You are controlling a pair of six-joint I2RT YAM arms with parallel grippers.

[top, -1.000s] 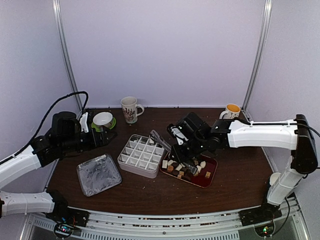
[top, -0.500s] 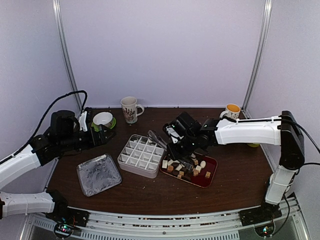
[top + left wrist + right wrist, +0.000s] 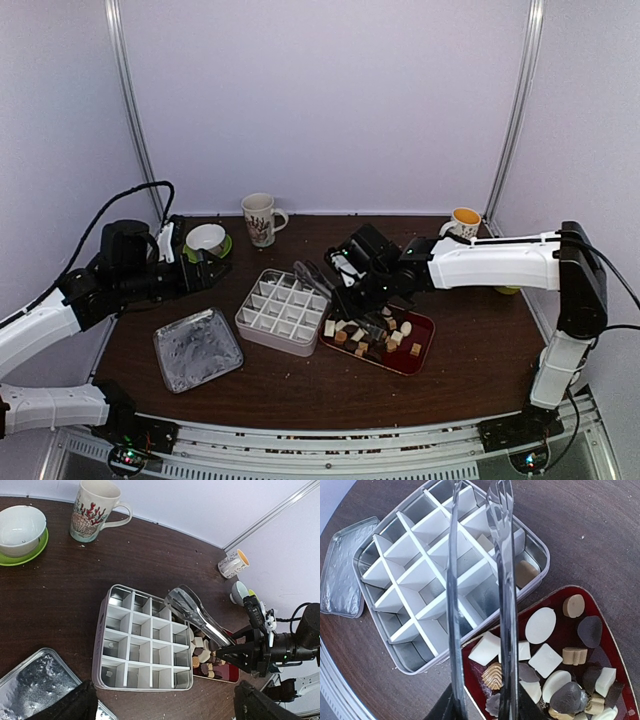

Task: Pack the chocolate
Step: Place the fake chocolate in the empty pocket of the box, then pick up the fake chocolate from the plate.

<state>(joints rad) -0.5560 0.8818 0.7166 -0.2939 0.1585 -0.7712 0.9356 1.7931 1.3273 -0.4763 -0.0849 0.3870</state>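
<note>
Above the tray point(image 3: 428, 345) of chocolate point(image 3: 541, 625), the outstretched right arm's fingers point(image 3: 440, 711) pinch tongs point(image 3: 504, 570) — left fingers point(image 3: 75, 705) spread wide.

I log only the surroundings. On the dark table point(image 3: 300, 395) a partitioned tin point(image 3: 268, 340) with white dividers sits mid-field. I see a silvery lid point(image 3: 197, 348) lying flat and apart on its left, and a red tray point(image 3: 403, 368) just beside its right. Metal tongs point(image 3: 312, 276) have their arms parted and their tips over the tin. Along the back I note a patterned mug point(image 3: 260, 218), a white bowl point(image 3: 206, 238) on a green saucer point(image 3: 222, 246), and a small orange-lined cup point(image 3: 464, 221).
</note>
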